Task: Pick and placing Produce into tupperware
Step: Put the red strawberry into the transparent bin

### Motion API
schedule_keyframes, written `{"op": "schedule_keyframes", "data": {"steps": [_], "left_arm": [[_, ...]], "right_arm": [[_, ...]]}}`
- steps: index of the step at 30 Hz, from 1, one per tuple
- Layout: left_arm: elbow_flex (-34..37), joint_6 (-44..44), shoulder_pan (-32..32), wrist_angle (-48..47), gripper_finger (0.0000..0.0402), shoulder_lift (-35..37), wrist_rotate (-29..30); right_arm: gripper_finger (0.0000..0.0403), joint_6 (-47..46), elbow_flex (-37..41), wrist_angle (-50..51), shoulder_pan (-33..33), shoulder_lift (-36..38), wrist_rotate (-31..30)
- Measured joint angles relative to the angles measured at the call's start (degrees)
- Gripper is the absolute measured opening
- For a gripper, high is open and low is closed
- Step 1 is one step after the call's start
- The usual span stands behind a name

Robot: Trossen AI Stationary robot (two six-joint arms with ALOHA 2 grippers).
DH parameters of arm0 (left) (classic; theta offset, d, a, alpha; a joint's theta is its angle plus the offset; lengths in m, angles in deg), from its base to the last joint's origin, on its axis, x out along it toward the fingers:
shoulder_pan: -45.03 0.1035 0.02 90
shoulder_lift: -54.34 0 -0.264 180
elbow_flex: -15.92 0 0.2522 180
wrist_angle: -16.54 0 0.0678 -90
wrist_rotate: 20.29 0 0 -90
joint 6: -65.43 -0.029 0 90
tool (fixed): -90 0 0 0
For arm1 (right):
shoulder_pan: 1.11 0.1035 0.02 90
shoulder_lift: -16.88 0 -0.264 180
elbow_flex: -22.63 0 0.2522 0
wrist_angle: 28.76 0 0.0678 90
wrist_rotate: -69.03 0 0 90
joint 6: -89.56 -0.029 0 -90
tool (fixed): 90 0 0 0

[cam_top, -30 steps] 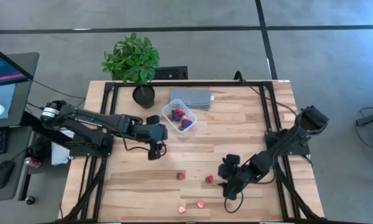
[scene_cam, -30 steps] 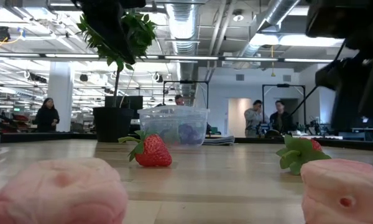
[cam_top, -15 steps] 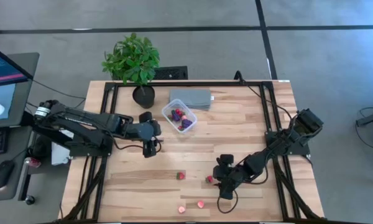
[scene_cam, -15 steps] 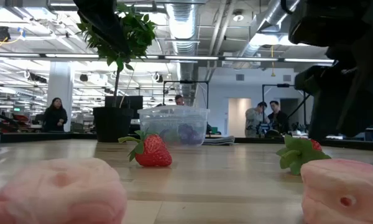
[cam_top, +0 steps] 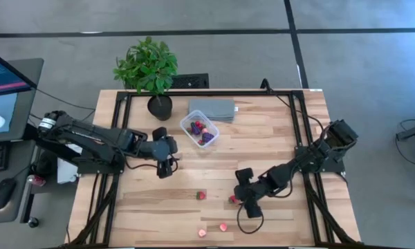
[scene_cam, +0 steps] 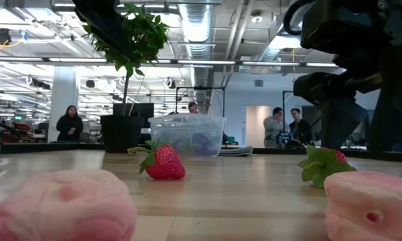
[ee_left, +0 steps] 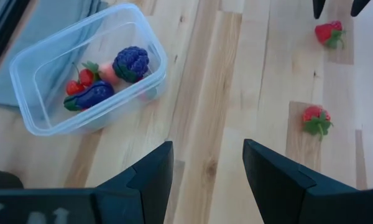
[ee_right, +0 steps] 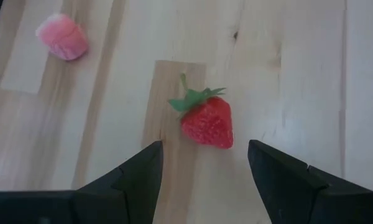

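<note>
The right gripper [ee_right: 202, 163] hangs wide open and empty just over a strawberry [ee_right: 206, 121] that lies on the table [cam_top: 263, 145] between its fingers, tilted, far nearer to it than to the left gripper [ee_left: 206, 163].

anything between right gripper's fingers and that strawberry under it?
Nothing. In the right wrist view the strawberry lies on bare wood just ahead of the open right gripper, centred on the gap. The high view shows the gripper beside it.
</note>
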Motion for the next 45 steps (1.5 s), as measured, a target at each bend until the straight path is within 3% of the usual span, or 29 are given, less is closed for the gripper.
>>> {"op": "schedule_keyframes", "data": {"steps": [15,40,45], "left_arm": [[0.0,5.2,-4.4,-1.5,0.0186,0.0,4.5],[0.0,6.5,-5.5,-2.9,0.0186,0.0,7.8],[0.0,6.5,-5.5,-3.2,0.0186,0.0,8.8]], "right_arm": [[0.0261,7.0,0.0,-2.4,-3.4,0.0,5.2],[0.0260,8.6,0.0,-4.3,-4.6,-0.1,6.9],[0.0260,8.2,-0.5,-5.0,-4.6,-4.0,9.2]]}}
